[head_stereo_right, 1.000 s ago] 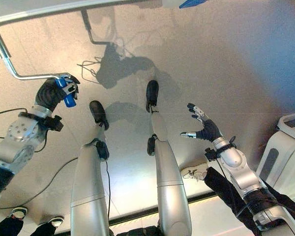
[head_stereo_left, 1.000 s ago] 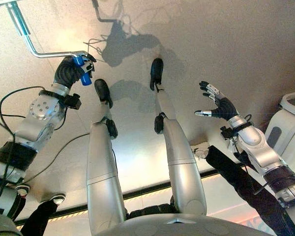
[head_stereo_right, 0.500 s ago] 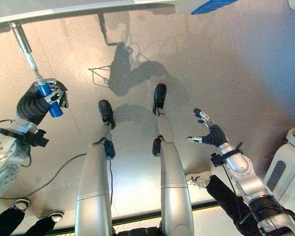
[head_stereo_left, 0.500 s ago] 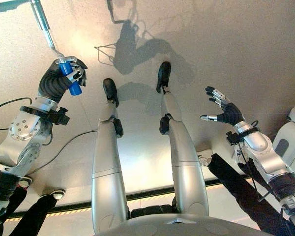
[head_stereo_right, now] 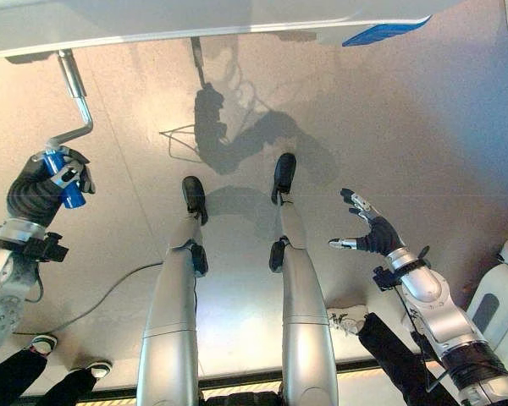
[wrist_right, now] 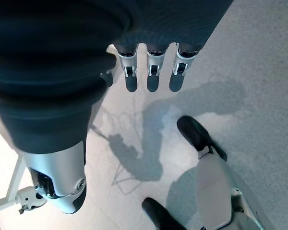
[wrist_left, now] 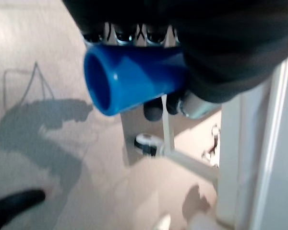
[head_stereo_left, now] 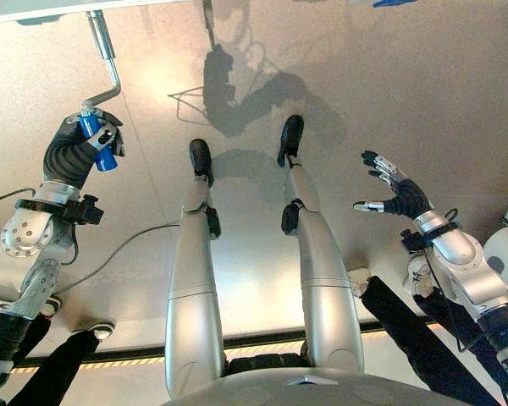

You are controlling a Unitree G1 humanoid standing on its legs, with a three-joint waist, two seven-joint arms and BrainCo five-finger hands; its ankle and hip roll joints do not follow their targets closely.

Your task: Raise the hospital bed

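Progress: the cranking looked under way, judged from the grip on the handle; how high the bed (head_stereo_right: 195, 21) stood could not be read, so what was left could not be judged
Crank (head_stereo_left: 106, 63): a bent silver rod reached down from under the bed's pale edge at the robot's far left, ending in a blue grip (head_stereo_left: 96, 144)
Left hand (head_stereo_left: 78, 150): fingers curled tight round the blue grip, the open end of the grip sticking out past them in the left wrist view (wrist_left: 134, 84)
Right hand (head_stereo_left: 398, 193): held out over the floor (head_stereo_left: 364, 93) at the robot's right, well apart from the crank, fingers spread and straight, thumb out to the side, holding and touching nothing
Next, as a guess: more turns of the crank with the left hand
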